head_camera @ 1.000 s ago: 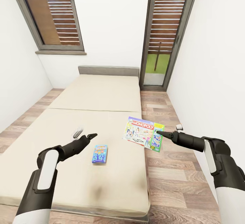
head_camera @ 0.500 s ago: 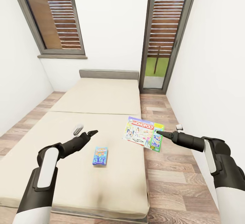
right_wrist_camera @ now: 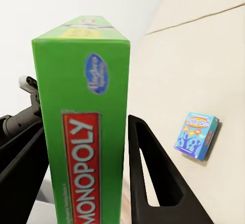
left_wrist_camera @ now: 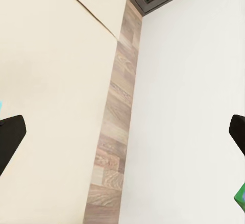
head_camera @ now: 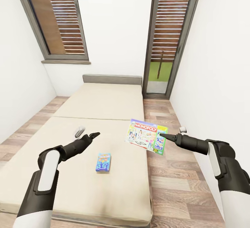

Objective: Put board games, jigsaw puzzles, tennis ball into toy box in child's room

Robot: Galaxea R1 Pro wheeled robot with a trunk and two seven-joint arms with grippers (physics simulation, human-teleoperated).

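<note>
On the beige bed (head_camera: 104,103) lies a small blue cartoon-printed board game (head_camera: 103,162), also seen flat on the mattress (right_wrist_camera: 196,136). My right gripper (head_camera: 161,136) is shut on a colourful Monopoly board game box (head_camera: 146,135), held in the air over the bed's right edge. In the right wrist view the box's green edge (right_wrist_camera: 84,132) stands between the two black fingers (right_wrist_camera: 148,173). My left gripper (head_camera: 92,136) hovers open above the mattress, left of and slightly beyond the blue box, and its fingers (left_wrist_camera: 10,137) stand wide apart with nothing between them.
A wood-plank floor strip (head_camera: 166,172) runs between the bed and the white right wall (head_camera: 215,82). A dark-framed slatted door-window (head_camera: 166,44) stands beyond the bed's right corner and a window (head_camera: 55,19) at the back left. The grey headboard (head_camera: 111,79) is against the far wall.
The whole view has shifted: windows and bed sit lower in the picture, so the camera moved. Both arms keep the same pose and the Monopoly box stays gripped.
</note>
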